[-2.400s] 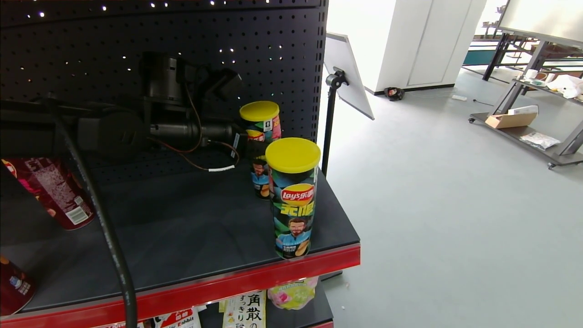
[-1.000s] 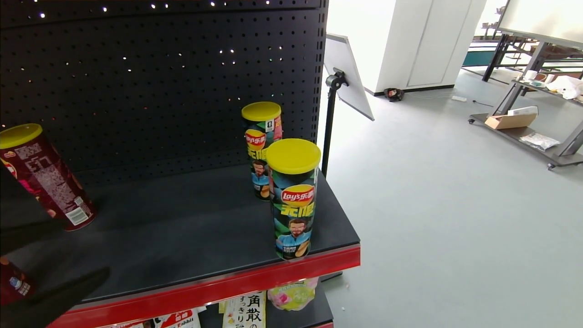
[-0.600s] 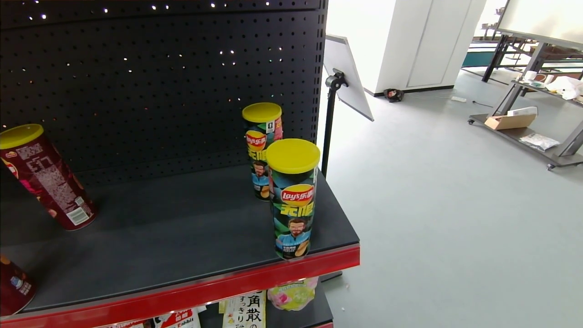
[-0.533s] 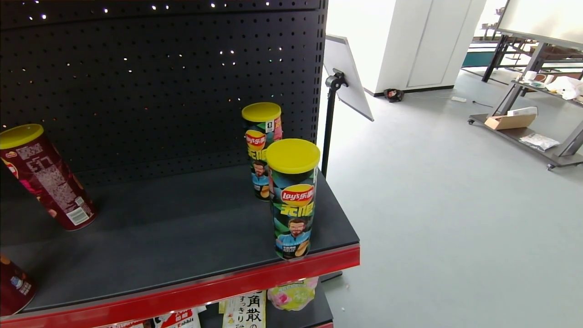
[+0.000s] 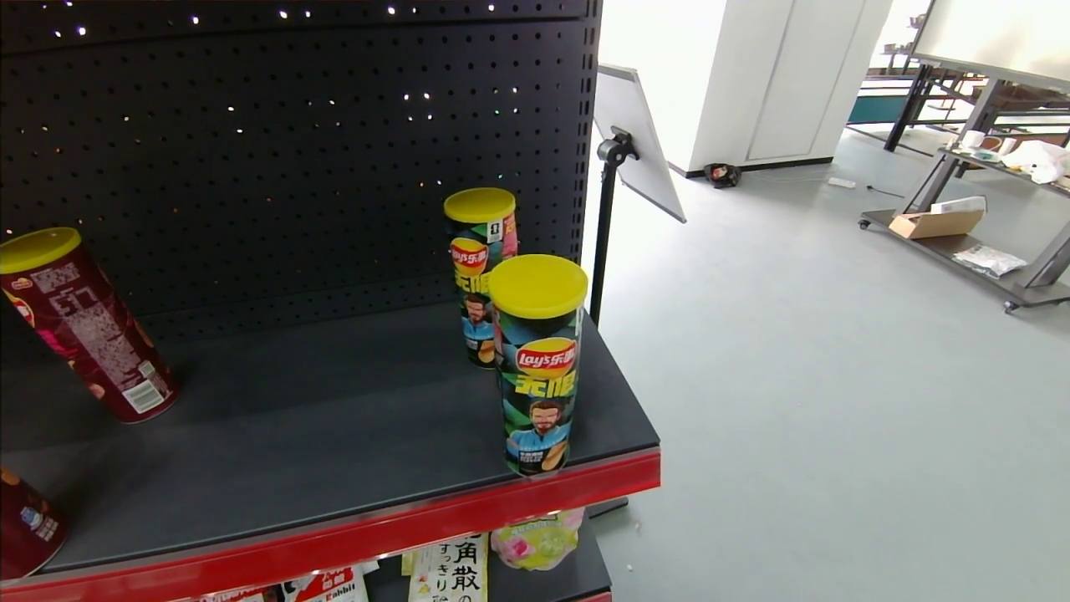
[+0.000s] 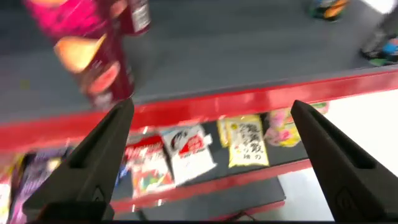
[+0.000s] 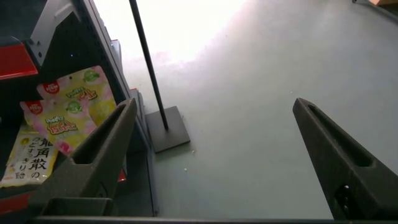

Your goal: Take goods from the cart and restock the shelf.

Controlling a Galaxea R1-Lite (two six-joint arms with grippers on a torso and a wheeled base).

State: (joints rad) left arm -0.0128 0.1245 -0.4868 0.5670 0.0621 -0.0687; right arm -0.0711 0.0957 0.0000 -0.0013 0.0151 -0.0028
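Two yellow-lidded chip cans stand upright at the right end of the black shelf: the front can by the red edge, the rear can near the pegboard. At the left end are a dark red can and another dark red can. My left gripper is open and holds nothing. It faces the shelf's red front edge, with a dark red can beyond one finger. My right gripper is open and holds nothing, low beside the shelf over the grey floor.
Snack packs lie on the lower shelf, and a yellow-green pack sits at its end. A thin pole stand with a white board rises just right of the shelf, its base plate on the floor. A trolley stands far right.
The left arm, which reached across the shelf to the rear can, has drawn back out of the head view. The rear can stays standing on the shelf.
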